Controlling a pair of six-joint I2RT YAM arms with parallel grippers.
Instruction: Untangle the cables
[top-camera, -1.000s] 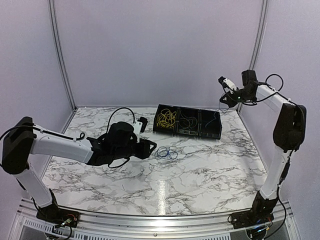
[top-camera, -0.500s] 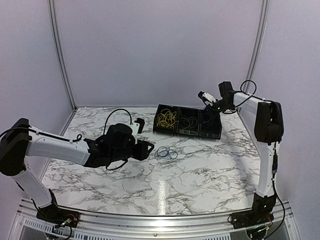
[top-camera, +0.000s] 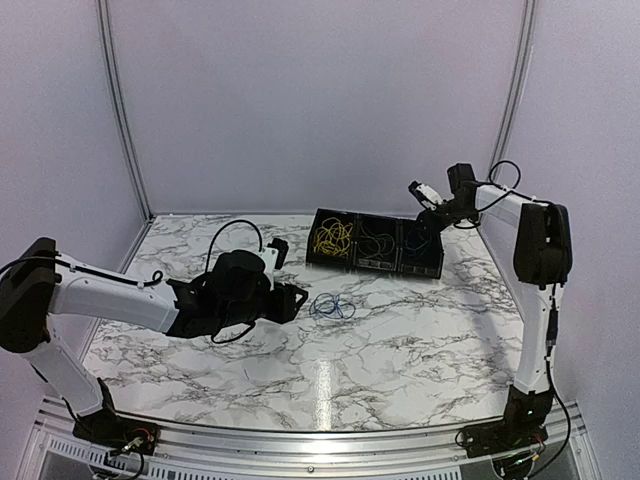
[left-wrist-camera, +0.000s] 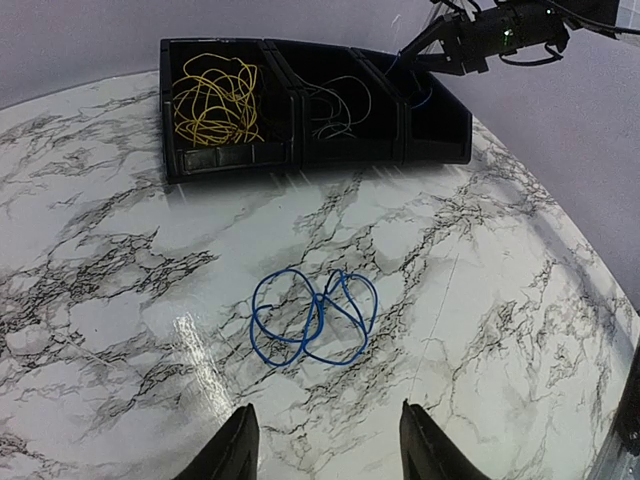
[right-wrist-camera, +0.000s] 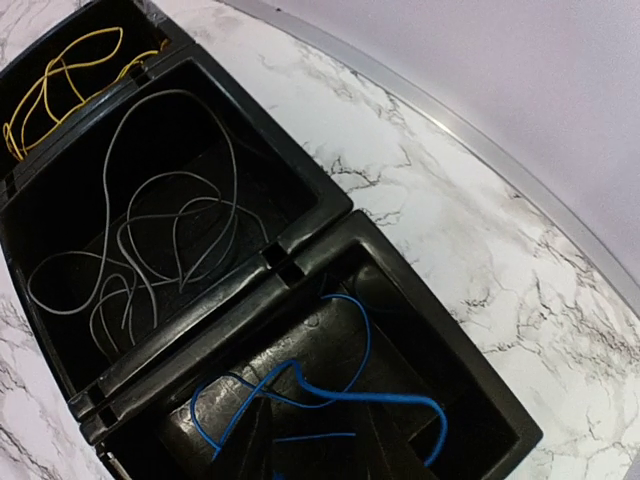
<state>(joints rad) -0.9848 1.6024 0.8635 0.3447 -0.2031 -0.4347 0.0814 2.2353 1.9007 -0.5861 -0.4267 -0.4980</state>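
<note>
Cable (left-wrist-camera: 318, 308), thin blue loops, on veined marble (left-wrist-camera: 500, 300); left end effector (left-wrist-camera: 328, 410) spread, right end effector (top-camera: 424, 222) unclear.

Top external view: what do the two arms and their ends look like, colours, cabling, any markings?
The left arm and right arm are white tubular links with bulky black joint housings. Thin black cables loop loosely off each wrist. Each wrist end is black with a small white camera block. The left jaws appear as two black curved prongs. No markings are legible.
</note>
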